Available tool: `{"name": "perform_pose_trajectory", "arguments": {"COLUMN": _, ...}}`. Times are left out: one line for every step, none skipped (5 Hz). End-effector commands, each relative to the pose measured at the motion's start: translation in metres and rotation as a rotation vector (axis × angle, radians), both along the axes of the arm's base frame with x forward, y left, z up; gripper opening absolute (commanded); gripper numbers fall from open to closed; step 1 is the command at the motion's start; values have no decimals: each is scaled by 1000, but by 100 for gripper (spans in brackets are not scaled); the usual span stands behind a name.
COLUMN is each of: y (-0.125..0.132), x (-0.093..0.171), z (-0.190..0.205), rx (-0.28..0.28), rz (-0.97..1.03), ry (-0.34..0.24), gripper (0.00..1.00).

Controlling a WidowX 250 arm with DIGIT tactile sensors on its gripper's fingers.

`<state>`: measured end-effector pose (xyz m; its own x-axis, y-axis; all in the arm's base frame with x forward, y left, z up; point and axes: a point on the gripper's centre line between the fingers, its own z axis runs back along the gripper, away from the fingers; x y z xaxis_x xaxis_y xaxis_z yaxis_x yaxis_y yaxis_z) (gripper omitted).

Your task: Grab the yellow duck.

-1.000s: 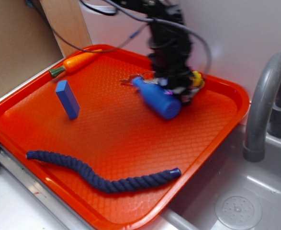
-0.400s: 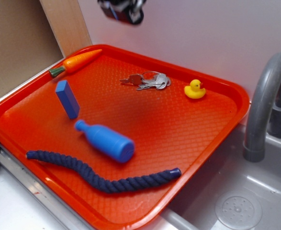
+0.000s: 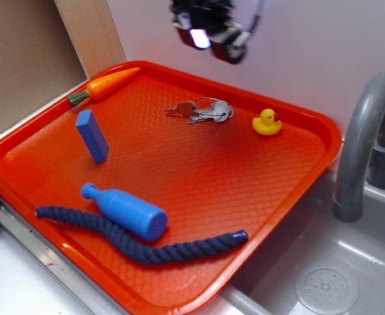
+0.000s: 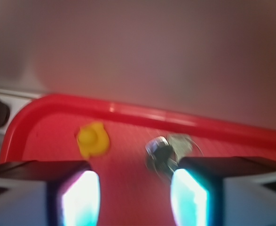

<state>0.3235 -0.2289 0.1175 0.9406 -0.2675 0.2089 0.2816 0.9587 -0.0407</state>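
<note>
The tiny yellow duck stands upright on the orange tray, near its far right rim. In the wrist view the duck is a yellow blur ahead and to the left. My gripper hangs high above the tray's far edge, up and to the left of the duck. It is open and empty, with the keys on the tray below visible between the fingers.
A bunch of keys lies left of the duck. A blue bottle lies against a dark blue rope at the front. A blue block and a toy carrot are at the left. A grey tap stands over the sink at the right.
My gripper has left the bottle and duck area and risen high above the tray's far edge, then shifted right. The blue bottle now lies near the rope at the front.
</note>
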Motion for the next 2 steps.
{"name": "perform_pose_trajectory", "arguments": {"y": -37, "x": -6, "z": -5, "rx": -11, "rz": -58, "ry": -21, "gripper": 100}}
{"name": "perform_pose_trajectory", "arguments": {"y": -34, "x": -18, "z": -14, "rx": 4, "rz": -8, "ry": -26, "gripper": 100}}
